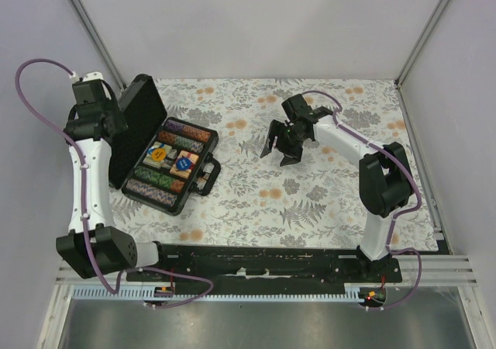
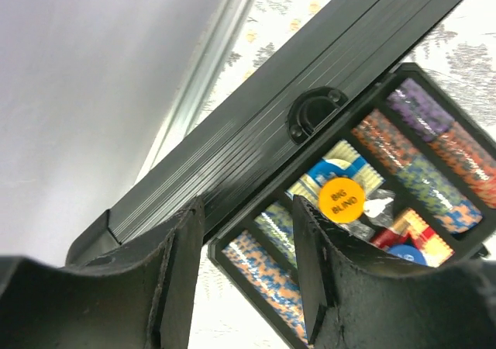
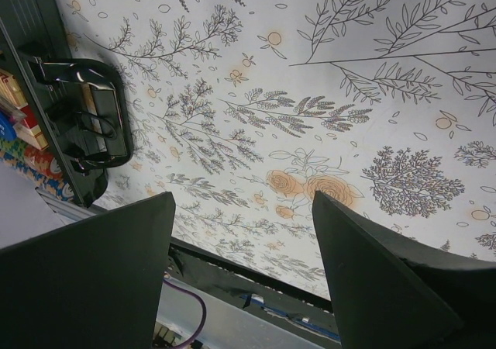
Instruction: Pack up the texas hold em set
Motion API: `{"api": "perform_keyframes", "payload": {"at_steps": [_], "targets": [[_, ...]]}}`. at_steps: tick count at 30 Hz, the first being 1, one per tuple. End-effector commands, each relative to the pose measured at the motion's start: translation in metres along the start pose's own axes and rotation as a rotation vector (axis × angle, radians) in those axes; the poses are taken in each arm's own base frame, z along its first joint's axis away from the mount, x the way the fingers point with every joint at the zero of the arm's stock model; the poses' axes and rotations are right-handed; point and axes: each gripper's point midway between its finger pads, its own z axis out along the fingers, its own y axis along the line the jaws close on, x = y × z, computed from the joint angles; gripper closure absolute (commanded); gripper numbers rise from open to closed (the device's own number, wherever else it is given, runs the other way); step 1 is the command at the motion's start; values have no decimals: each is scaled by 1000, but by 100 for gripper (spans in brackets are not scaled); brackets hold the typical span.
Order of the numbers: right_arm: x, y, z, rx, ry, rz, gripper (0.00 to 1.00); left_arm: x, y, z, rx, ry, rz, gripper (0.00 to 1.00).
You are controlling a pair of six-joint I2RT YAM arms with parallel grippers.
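Observation:
The black case [image 1: 144,116] lies open at the left, its lid [image 2: 256,124] standing up behind the tray. Rows of striped poker chips [image 1: 187,134] fill the tray, also seen in the left wrist view [image 2: 434,159]. An orange "BIG BLIND" button [image 2: 341,198], a blue button [image 2: 407,252] and the red-orange card box [image 1: 186,161] lie in the middle. My left gripper [image 2: 248,264] is open and empty, close behind the lid [image 1: 120,124]. My right gripper [image 1: 280,146] is open and empty above the cloth, right of the case handle [image 3: 81,116]. The triangle is not visible.
The flowered tablecloth [image 1: 310,194] covers the table. White walls with metal corner posts [image 1: 89,23] stand at the back and sides. The black base rail [image 1: 263,260] runs along the near edge, also seen in the right wrist view [image 3: 232,275].

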Motion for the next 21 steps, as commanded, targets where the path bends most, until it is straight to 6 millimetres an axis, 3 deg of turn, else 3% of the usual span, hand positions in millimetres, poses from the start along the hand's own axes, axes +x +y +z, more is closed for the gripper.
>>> {"api": "perform_keyframes", "payload": {"at_steps": [1, 8, 15, 21], "targets": [[-5, 9, -16, -31, -33, -16, 20, 30, -43, -9, 208, 86, -119, 46], [3, 1, -14, -19, -28, 3, 21, 56, -70, -33, 365, 121, -141, 47], [8, -3, -12, -18, -23, 16, 21, 94, -75, -42, 394, 173, -154, 47], [12, -2, -12, -13, -27, 8, 21, 104, -97, -57, 529, 187, -208, 47]]}}
